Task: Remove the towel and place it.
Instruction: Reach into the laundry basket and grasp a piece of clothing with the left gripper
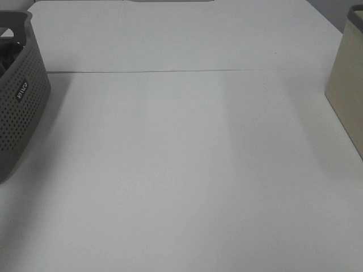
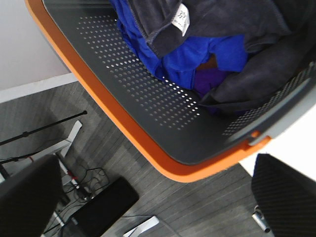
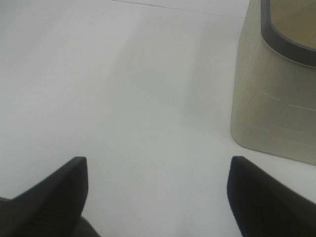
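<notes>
The towel (image 2: 256, 29) lies bunched in the basket (image 2: 148, 98), seemingly atop a blue cloth (image 2: 197, 59). The left gripper (image 2: 158, 163) hangs over the basket's rim, jaws wide and empty. The right gripper (image 3: 158, 163), less widely spread, hovers above the table (image 3: 123, 74) near a bin (image 3: 276, 108).

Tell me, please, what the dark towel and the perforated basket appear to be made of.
Towel: soft cloth, probably terry; matte, crumpled, with hemmed edge and sewn label. Basket: likely moulded plastic; rigid matte grey wall with regular holes.
</notes>
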